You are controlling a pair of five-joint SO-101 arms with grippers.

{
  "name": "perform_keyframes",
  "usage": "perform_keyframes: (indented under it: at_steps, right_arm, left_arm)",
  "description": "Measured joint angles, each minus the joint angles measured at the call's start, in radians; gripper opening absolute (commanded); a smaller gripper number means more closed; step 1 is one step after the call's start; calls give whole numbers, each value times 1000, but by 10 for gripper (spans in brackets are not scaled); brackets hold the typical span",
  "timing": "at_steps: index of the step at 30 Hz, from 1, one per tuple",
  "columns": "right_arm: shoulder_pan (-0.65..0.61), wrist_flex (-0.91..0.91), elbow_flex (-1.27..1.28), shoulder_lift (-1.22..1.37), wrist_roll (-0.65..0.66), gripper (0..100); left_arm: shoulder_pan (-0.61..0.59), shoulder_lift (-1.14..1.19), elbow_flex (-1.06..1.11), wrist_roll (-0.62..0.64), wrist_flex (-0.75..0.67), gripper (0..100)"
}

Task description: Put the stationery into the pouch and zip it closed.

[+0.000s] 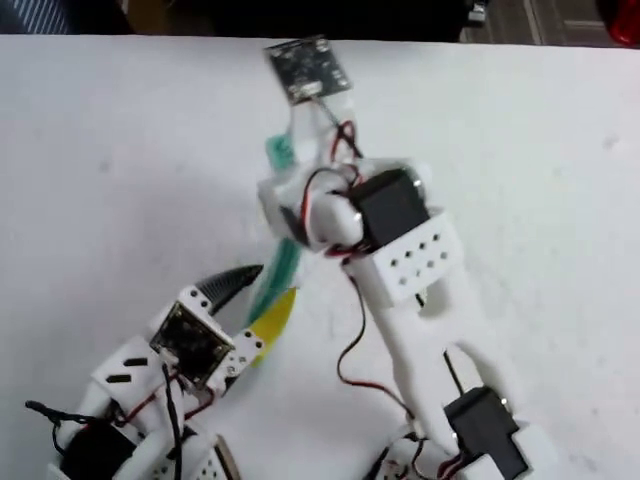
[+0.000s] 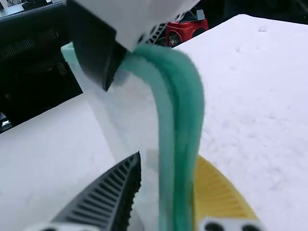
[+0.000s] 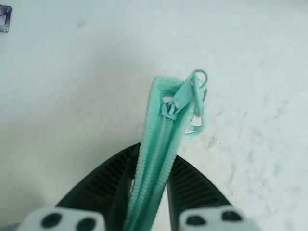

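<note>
The pouch [image 1: 281, 260] has a teal zip edge and a pale translucent body, and it is held up off the white table by my right arm. My left gripper [image 1: 264, 292] has one black and one yellow finger; in the left wrist view it [image 2: 168, 159] is open around the pouch's [image 2: 180, 144] near end. My right gripper [image 3: 153, 150] is shut on the teal zip band [image 3: 154, 159], just behind the slider [image 3: 169, 109]. The slider sits at the band's far end, its ring pull [image 3: 198, 80] hanging beside it. No loose stationery is in sight.
The right arm [image 1: 405, 250] crosses the middle of the table [image 1: 120, 150], its wrist camera board [image 1: 305, 66] near the far edge. Red and black cables loop beside it. Dark clutter lies beyond the table's far edge.
</note>
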Motion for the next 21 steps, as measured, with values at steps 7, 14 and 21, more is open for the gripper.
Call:
perform_keyframes:
  at_steps: [7,14,21]
  right_arm:
    - [66,2,-46,15,109,16]
    - [69,-2,-49,15,150,16]
    - [86,-54,-48,20,153,16]
  left_arm:
    - [0,2,0,0,0,175]
    - [17,5,-72,0,98,222]
    - [48,-3,-221,-77,224,222]
